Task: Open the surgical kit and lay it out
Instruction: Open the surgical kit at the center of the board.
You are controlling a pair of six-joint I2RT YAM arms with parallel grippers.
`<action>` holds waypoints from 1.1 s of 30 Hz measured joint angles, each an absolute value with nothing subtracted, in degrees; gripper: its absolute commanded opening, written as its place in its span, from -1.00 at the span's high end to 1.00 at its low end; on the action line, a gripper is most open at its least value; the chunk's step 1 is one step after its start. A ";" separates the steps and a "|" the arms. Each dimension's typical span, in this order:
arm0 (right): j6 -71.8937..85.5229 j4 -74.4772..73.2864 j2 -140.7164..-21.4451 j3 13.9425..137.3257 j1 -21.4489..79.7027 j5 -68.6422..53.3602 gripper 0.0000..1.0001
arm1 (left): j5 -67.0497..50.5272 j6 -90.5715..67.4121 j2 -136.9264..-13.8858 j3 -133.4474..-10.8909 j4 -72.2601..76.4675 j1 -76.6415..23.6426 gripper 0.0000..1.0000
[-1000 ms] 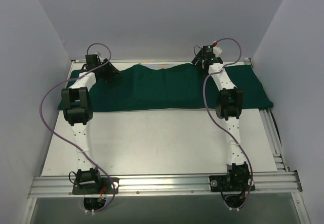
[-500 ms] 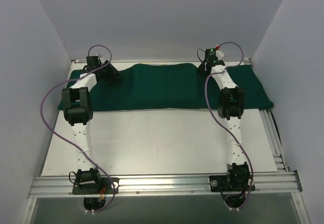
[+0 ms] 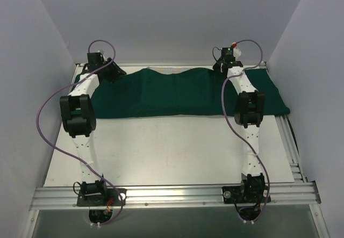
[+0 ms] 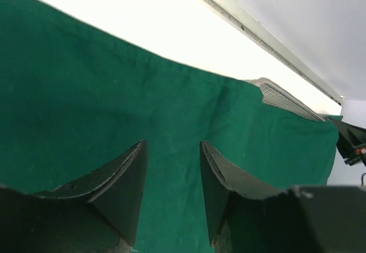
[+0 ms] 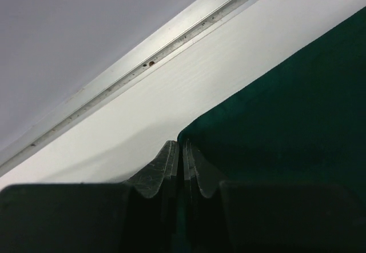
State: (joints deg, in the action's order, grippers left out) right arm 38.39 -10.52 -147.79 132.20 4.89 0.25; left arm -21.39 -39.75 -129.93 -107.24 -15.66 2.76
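The surgical kit's dark green cloth [image 3: 172,93] lies spread across the far part of the table, covering most of the kit. In the left wrist view a corner of the silver mesh tray [image 4: 283,99] pokes out at the cloth's [image 4: 86,93] far edge. No instruments show. My left gripper [image 3: 112,70] hovers at the cloth's far left; in its own view the gripper [image 4: 171,143] is open with only cloth beneath it. My right gripper [image 3: 221,66] is at the far edge, right of centre. There it [image 5: 183,144] is shut on the rim of the cloth [image 5: 286,110].
The white table top [image 3: 172,146] stretches between the cloth and the arm bases. A metal rail [image 5: 171,41] runs along the table's far edge, close behind both grippers, with walls behind and on both sides. More metal rails [image 3: 290,141] line the right side.
My right gripper has closed on the cloth's far edge. Both grippers have shifted toward the back rail, the left one also further left, its jaws slightly narrower.
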 measured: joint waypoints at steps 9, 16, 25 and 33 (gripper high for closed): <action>37.65 -10.72 -134.85 122.10 4.49 -1.76 1.00 | -17.80 -39.97 -122.23 -100.62 -20.80 2.87 0.00; 36.25 -15.22 -122.96 109.34 4.49 -2.39 1.00 | -16.88 -40.07 -118.17 -96.77 -24.56 3.18 -0.12; 34.37 -21.78 -101.86 82.78 4.47 -2.81 1.00 | -16.19 -39.55 -110.37 -91.33 -26.96 3.64 -0.11; 34.74 -27.31 -82.61 61.19 4.43 -2.66 1.00 | -14.46 -38.39 -107.66 -87.26 -28.42 4.25 -0.13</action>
